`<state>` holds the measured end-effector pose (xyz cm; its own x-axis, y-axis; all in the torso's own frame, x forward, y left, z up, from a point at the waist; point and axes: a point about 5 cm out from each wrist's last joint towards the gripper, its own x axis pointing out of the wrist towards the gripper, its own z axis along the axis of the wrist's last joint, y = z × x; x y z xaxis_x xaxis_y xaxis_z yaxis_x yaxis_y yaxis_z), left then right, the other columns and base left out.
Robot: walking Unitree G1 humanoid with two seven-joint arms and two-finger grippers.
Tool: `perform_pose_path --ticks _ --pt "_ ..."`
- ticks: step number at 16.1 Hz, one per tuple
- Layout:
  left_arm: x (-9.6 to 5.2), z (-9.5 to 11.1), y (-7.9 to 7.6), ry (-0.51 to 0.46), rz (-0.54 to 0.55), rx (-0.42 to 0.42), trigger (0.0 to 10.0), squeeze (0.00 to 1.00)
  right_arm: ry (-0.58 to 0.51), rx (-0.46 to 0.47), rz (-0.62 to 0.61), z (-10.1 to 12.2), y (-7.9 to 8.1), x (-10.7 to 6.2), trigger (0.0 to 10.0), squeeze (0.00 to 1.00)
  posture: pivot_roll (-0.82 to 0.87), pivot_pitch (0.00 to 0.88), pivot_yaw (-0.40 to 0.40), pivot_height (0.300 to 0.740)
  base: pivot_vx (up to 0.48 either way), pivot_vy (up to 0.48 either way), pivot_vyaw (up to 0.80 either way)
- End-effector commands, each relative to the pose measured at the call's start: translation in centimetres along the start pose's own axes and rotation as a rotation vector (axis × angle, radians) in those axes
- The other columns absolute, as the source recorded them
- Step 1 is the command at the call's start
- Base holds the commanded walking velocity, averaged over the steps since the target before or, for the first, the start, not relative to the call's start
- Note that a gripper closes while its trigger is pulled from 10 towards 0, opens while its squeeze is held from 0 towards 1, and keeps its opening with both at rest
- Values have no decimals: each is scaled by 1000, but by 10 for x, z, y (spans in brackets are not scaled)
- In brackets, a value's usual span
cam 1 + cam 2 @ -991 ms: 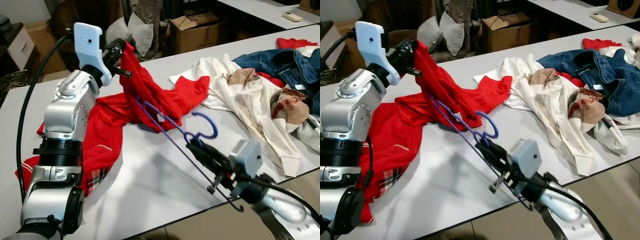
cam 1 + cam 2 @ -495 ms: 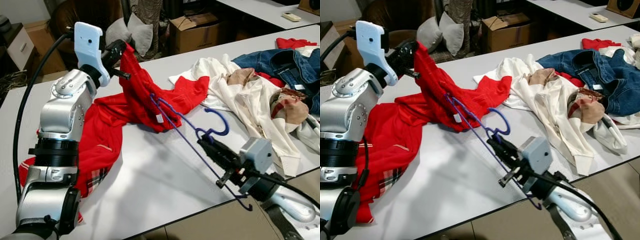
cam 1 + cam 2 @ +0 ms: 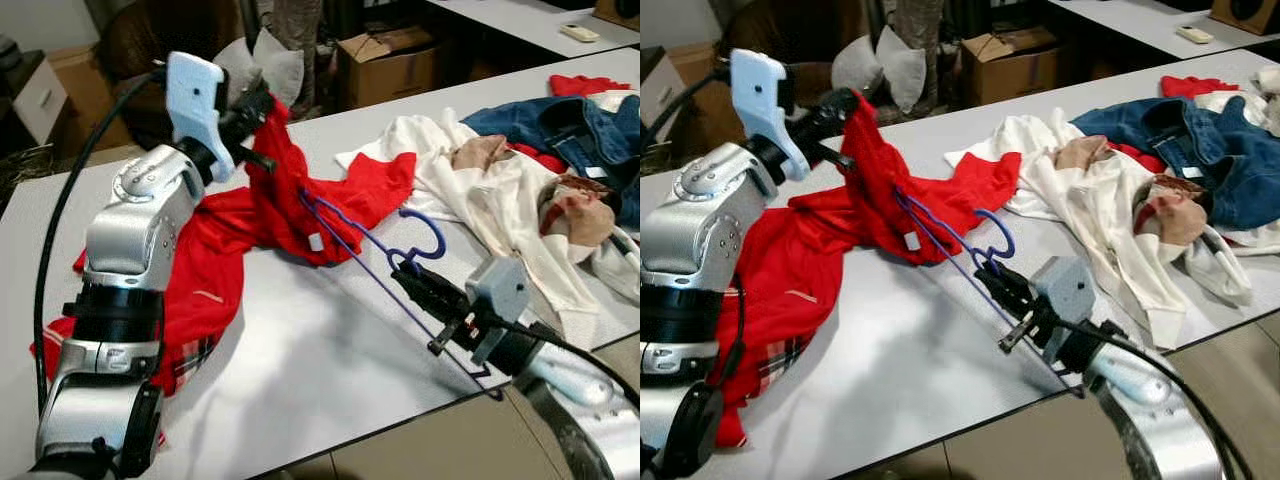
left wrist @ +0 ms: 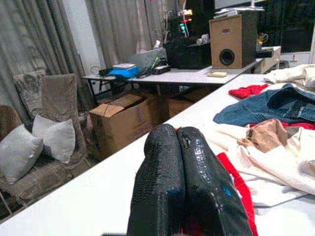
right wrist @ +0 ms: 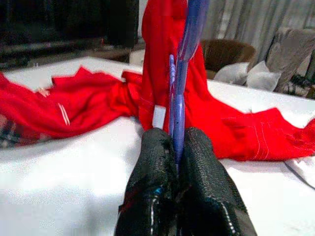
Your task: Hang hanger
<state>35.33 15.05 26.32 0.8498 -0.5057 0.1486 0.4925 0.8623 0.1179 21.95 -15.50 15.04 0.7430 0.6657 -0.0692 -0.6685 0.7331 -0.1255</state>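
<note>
A red garment (image 3: 335,195) lies on the white table (image 3: 300,370), with one part pulled up off it. My left gripper (image 3: 262,100) is shut on that raised part, above the table's far left. A thin blue hanger (image 3: 352,243) slants across the table, its far end against the red cloth and its hook (image 3: 428,236) curling up near my right gripper. My right gripper (image 3: 405,282) is shut on the hanger just below the hook. In the right wrist view the fingers (image 5: 197,162) clamp the blue wire (image 5: 178,113) in front of the hanging red cloth (image 5: 162,59).
A white garment (image 3: 490,200), blue jeans (image 3: 575,125) and more red cloth (image 3: 585,85) are piled on the table's right side. Behind the table stand a cardboard box (image 3: 390,60) and grey cushions (image 3: 275,60). The table's front edge (image 3: 400,425) runs below my right arm.
My right gripper has drawn the hanger to the right, so its far end now sits further along the red cloth. My left gripper has shifted slightly right with the raised cloth.
</note>
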Motion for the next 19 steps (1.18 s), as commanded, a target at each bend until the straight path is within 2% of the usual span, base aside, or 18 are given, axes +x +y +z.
perform_pose_path --ticks 1,3,5,8,9,10,11,13,14,15,16,18,19 --pt "-3 4 1 -2 -9 9 0 0 -14 -12 11 2 0 2 10000 0 -123 0 142 740 0 0 0" --pt "-10 3 2 29 -31 19 0 0 1 -15 2 1 -5 4 10000 0 -119 0 137 740 0 0 0" --pt "-22 3 11 65 -2 55 0 0 44 -18 -105 -4 -17 3 10000 0 -111 0 126 740 0 0 0" --pt "-33 4 21 87 26 71 0 0 6 -13 -198 0 -26 1 10000 0 -113 0 129 740 0 0 0" --pt "-40 5 24 104 14 76 0 0 -24 17 -278 4 -37 1 10000 0 -115 0 129 740 0 0 0" --pt "-41 5 24 108 9 77 0 0 -32 33 -298 4 -40 0 10000 0 -114 0 129 740 0 0 0" --pt "-42 5 23 105 2 72 0 0 -31 48 -289 5 -41 1 10000 0 -114 0 128 740 0 0 0" --pt "-38 6 14 84 -37 38 0 0 33 95 -131 -5 -23 6 10000 0 -115 0 128 740 0 0 0" --pt "-37 7 10 82 -49 31 0 0 51 104 -100 -8 -20 7 10000 0 -115 0 128 740 0 0 0" --pt "-35 8 -1 71 -93 0 0 0 112 146 -52 -18 -13 10 10000 0 -114 0 131 740 0 0 0" --pt "-34 8 -8 69 -122 -17 0 0 139 186 -64 -23 -14 13 10000 0 -113 0 132 740 0 0 0" --pt "-36 7 -12 87 -150 -17 0 0 114 261 -144 -23 -24 18 10000 0 -109 0 136 740 0 0 0" --pt "-43 3 -16 138 -184 7 0 0 74 393 -223 -22 -35 24 10000 0 -104 0 140 740 0 0 0"
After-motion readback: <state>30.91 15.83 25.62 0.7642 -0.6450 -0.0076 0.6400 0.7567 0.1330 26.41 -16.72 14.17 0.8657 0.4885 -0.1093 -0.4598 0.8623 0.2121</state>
